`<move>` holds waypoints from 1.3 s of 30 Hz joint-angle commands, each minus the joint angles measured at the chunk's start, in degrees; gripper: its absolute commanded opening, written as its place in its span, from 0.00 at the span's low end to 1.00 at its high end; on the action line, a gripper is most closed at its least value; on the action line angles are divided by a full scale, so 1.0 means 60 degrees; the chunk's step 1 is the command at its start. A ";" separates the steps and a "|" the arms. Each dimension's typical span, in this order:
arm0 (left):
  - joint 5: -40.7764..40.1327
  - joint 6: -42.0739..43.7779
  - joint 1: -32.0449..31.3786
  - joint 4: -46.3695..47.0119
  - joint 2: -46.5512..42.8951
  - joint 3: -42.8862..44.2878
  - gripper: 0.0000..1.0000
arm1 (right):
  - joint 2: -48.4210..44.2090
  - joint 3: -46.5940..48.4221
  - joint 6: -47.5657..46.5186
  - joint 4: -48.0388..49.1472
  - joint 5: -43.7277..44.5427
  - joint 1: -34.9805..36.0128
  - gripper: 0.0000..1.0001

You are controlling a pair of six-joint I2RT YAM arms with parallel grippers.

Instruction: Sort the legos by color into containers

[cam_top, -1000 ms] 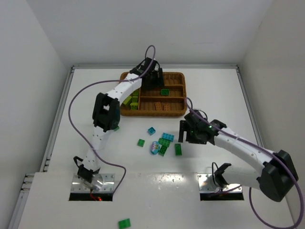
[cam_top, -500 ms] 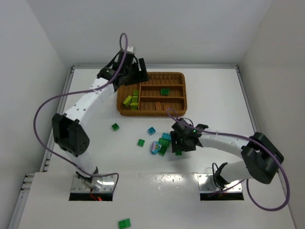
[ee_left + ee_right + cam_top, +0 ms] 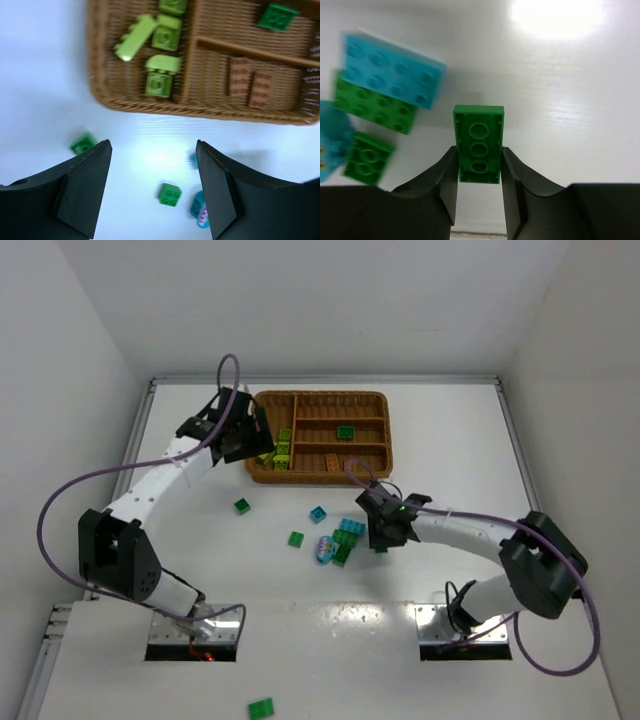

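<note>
Yep, right gripper [image 3: 479, 167] just clamped onto a narrow dark green brick [image 3: 479, 125], underside up, near end pinched between its fingers; left gripper [image 3: 153, 147] hangs wide, empty.

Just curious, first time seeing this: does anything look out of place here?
Yes: one green brick lies alone on the near ledge, far from the other loose bricks and the wicker tray.

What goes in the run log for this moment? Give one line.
right gripper: shut on dark green brick | left gripper: open, empty, beside tray
</note>
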 commanded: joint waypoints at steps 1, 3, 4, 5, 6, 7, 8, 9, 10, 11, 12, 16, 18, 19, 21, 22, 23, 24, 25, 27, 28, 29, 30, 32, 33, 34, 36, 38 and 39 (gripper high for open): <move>-0.0339 0.0219 0.0302 -0.0109 -0.0429 -0.0498 0.75 | -0.0918 0.1432 -0.0372 -0.0487 0.1230 -0.0116 0.30; -0.0487 0.0219 0.0389 -0.0196 -0.0429 -0.0718 0.79 | -0.0773 0.2497 -0.0825 -0.0618 0.1230 -0.0393 0.30; -0.0588 0.0219 0.0390 -0.0197 -0.0429 -0.0922 0.82 | -0.0264 0.2881 -0.0958 -0.0736 0.1317 -0.0394 0.32; -0.0589 0.0219 0.0492 -0.0197 -0.0429 -0.1025 0.83 | 0.0046 0.3262 -0.1076 -0.0737 0.1318 -0.0511 0.32; -0.0720 0.0088 0.0594 -0.0327 -0.0429 -0.1114 0.87 | 0.0354 0.3976 -0.1352 -0.0737 0.1202 -0.0642 0.32; -0.0721 -0.0058 0.0595 -0.0328 -0.0516 -0.1361 0.88 | 0.0661 0.4332 -0.1486 -0.0606 0.1201 -0.0731 0.32; -0.0721 -0.0059 0.0740 -0.0415 -0.0516 -0.1508 0.90 | 0.1302 0.5031 -0.1617 -0.0518 0.1070 -0.0731 0.32; -0.0721 -0.0176 0.0742 -0.0416 -0.0516 -0.1655 0.90 | 0.1642 0.5444 -0.1880 -0.0430 0.0982 -0.0978 0.33; -0.0721 -0.0278 0.0974 -0.0416 -0.0604 -0.1903 0.90 | 0.2008 0.5869 -0.1998 -0.0429 0.0981 -0.0980 0.33; -0.0721 -0.0279 0.0976 -0.0416 -0.0604 -0.2036 0.90 | 0.2375 0.6758 -0.2101 -0.0429 0.0981 -0.1125 0.33; -0.0808 -0.0366 0.1078 -0.0416 -0.0604 -0.2168 0.90 | 0.3103 0.7216 -0.2305 -0.0429 0.0865 -0.1272 0.34; -0.1598 -0.0367 0.1079 0.0005 -0.0720 -0.2900 0.90 | 0.4778 0.9661 -0.2498 -0.0576 0.0615 -0.1596 0.34; -0.1834 -0.0237 0.1167 0.0242 -0.0722 -0.3398 0.90 | 0.5305 1.0192 -0.2498 -0.0473 0.0294 -0.1887 0.34; -0.1834 -0.0134 0.1167 0.0460 -0.0722 -0.3501 0.90 | 0.5830 1.0731 -0.2498 -0.0473 0.0177 -0.1976 0.35; -0.1834 0.0086 0.1167 0.0608 -0.0577 -0.3605 0.93 | 0.6389 1.1319 -0.2498 -0.0560 -0.0044 -0.2093 0.35; -0.1660 0.0087 0.1167 0.0609 -0.0474 -0.3605 0.94 | 0.6653 1.1874 -0.2498 -0.0663 -0.0189 -0.2094 0.37; -0.1659 0.0189 0.1167 0.0609 -0.0371 -0.3518 0.94 | 0.6902 1.2111 -0.2498 -0.0664 -0.0307 -0.2195 0.37; -0.1557 0.0190 0.1167 0.0609 -0.0152 -0.3430 0.94 | 0.7383 1.2346 -0.2498 -0.0664 -0.0308 -0.2196 0.37; -0.1556 0.0190 0.1167 0.0609 -0.0034 -0.3429 0.94 | 0.7634 1.2928 -0.2498 -0.0664 -0.0438 -0.2283 0.37; -0.1424 0.0190 0.1167 0.0697 0.0360 -0.3239 0.96 | 0.8335 1.3749 -0.2498 -0.0766 -0.0673 -0.2371 0.38; -0.1424 0.0190 0.1167 0.0697 0.0362 -0.3238 0.96 | 0.8558 1.4001 -0.2498 -0.0882 -0.0674 -0.2372 0.39; -0.1424 0.0277 0.1167 0.0697 0.0551 -0.3238 0.98 | 0.8748 1.4221 -0.2498 -0.0883 -0.0761 -0.2372 0.41; -0.1308 0.0277 0.1167 0.0697 0.0553 -0.3238 0.99 | 0.8895 1.4411 -0.2498 -0.0985 -0.0762 -0.2372 0.50; -0.1307 0.0277 0.1167 0.0697 0.0830 -0.3238 0.99 | 0.9277 1.4881 -0.2498 -0.0986 -0.0967 -0.2460 0.69; -0.1481 0.0147 0.1167 0.0697 0.0831 -0.3238 0.99 | 0.9278 1.5085 -0.2498 -0.1073 -0.0967 -0.2460 0.72; -0.1570 0.0044 0.1167 0.0697 0.0947 -0.3238 0.99 | 0.9379 1.5087 -0.2411 -0.1074 -0.0967 -0.2547 0.72; -0.1571 -0.0292 0.1167 0.0784 0.1064 -0.3238 0.99 | 0.9221 1.5087 -0.2410 -0.1074 -0.0967 -0.2548 0.73; -0.1571 -0.0599 0.1167 0.0785 0.1182 -0.3238 0.97 | 0.8667 1.4505 -0.2410 -0.0943 -0.0778 -0.2548 0.73; -0.1571 -0.0703 0.1167 0.0785 0.1270 -0.3151 0.94 | 0.8387 1.4211 -0.2323 -0.0811 -0.0588 -0.2548 0.73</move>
